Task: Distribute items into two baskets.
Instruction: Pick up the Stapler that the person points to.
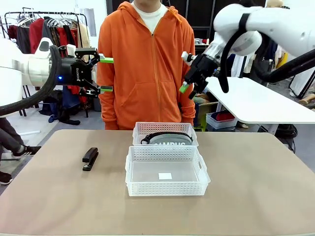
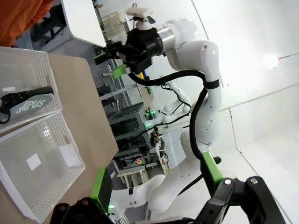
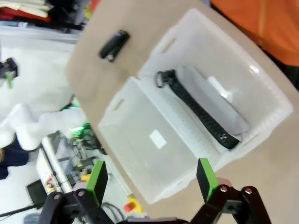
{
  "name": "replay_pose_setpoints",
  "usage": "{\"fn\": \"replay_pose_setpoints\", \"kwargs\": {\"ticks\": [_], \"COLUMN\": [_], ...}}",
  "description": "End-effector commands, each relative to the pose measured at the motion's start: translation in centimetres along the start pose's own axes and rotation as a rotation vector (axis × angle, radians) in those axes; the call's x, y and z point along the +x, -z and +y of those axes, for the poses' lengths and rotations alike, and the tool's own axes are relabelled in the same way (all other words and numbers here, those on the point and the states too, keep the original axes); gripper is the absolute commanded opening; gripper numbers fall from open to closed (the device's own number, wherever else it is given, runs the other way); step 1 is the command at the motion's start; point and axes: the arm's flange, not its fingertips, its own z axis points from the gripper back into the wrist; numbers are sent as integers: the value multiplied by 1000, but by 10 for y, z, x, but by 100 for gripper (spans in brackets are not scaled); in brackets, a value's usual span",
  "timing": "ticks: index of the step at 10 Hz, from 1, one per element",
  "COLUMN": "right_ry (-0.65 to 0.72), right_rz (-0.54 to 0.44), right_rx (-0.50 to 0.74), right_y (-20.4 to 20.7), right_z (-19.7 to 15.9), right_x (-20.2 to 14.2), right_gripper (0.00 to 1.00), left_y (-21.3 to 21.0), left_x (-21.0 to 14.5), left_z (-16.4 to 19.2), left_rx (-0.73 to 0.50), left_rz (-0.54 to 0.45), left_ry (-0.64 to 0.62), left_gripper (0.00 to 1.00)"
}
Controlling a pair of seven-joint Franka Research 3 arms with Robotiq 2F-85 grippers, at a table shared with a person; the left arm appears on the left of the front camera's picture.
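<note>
As you are looking on, your left gripper (image 1: 106, 74): gaping wide, holding nothing.
Right gripper (image 1: 185, 73): gaping too, empty.
Small black stapler (image 1: 90, 159): lying on the table (image 1: 256, 187), well below the left jaws.
Grey "CAMPUS" fabric pouch (image 1: 170, 138): resting in the far white lattice plastic basket (image 1: 165, 126).

Front camera: we sit at the robot's side of the table (image 1: 256, 196), slightly raised, facing the person (image 1: 146, 64) opposite, at middle range. Left wrist camera: rolled, we look across the table's end toward the right arm (image 2: 196, 56). Right wrist camera: we look steeply down from above. All three share the near basket (image 1: 166, 189) and the far basket (image 1: 165, 127).
</note>
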Motion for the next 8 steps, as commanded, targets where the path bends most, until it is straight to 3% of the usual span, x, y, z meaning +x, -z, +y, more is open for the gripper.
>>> {"fn": "replay_pose_setpoints", "kwargs": {"ticks": [1,2,5,6,7,8], "right_ry": [-25,11,97,62,100,100], "right_rz": [-80,-150,-226,-188,-192,-192], "right_rx": [164,213,180,47,202,202], "right_y": [-23,-34,-58,-51,-76,-76], "right_z": [14,22,34,42,25,25], "right_x": [-27,-48,-88,-87,-63,-63], "right_gripper": [100,100,100,100,100,100], "left_y": [0,0,0,0,0,0], "left_x": [0,0,0,0,0,0], "left_z": [-2,-2,-2,-2,-2,-2], "left_rx": [-7,-7,-7,-7,-7,-7], "left_rz": [2,2,2,2,2,2], "left_ry": [3,3,3,3,3,3], "left_gripper": [100,100,100,100,100,100]}}
